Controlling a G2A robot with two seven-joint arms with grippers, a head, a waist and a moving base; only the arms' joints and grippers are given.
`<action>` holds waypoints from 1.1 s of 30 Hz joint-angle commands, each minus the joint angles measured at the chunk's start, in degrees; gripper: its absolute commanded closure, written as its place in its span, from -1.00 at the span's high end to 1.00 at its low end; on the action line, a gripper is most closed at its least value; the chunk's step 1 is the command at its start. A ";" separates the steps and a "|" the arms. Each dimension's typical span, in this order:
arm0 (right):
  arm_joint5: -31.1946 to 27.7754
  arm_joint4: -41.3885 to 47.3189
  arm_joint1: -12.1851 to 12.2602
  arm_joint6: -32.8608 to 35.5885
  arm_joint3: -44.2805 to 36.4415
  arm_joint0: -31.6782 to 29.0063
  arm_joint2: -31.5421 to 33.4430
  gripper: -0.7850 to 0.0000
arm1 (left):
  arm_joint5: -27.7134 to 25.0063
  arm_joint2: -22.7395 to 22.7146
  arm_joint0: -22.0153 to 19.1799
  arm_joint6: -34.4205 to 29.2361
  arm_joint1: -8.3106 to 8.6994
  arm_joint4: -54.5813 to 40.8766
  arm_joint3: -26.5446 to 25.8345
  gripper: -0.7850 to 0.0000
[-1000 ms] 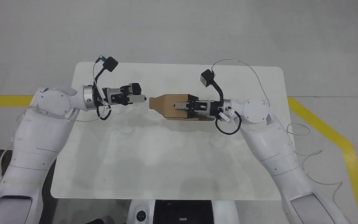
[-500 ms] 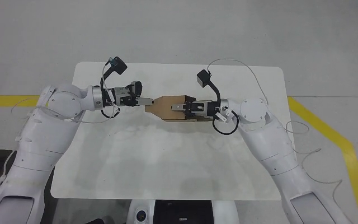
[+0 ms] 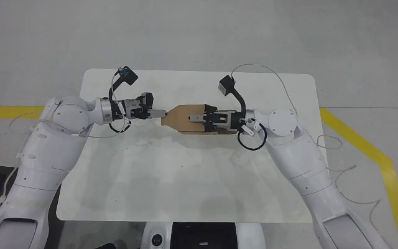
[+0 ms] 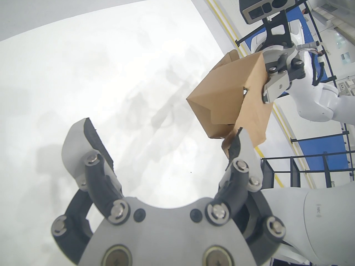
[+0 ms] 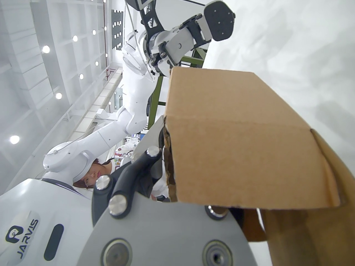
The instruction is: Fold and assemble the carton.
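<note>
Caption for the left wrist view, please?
Open left end effector at the near end of the carton gripped by the right end effector.

The carton is plain brown; the table white, perhaps mottled faintly grey; the floor stripe yellow.

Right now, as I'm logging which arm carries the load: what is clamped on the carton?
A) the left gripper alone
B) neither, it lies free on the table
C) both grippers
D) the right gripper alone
D: the right gripper is shut on one end of the carton, while the left gripper is open, with one fingertip at a flap on the carton's other end.
</note>
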 commanded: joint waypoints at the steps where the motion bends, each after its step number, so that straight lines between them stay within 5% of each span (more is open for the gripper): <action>1: -0.37 0.45 -0.06 -0.02 -0.02 0.12 -0.13 -1.00 | 0.01 0.00 0.08 0.15 0.01 -0.09 -0.01 1.00; 33: -7.81 9.09 -2.60 0.38 5.21 3.40 -5.25 -1.00 | 0.23 0.40 1.27 -1.54 0.08 -5.96 -1.59 1.00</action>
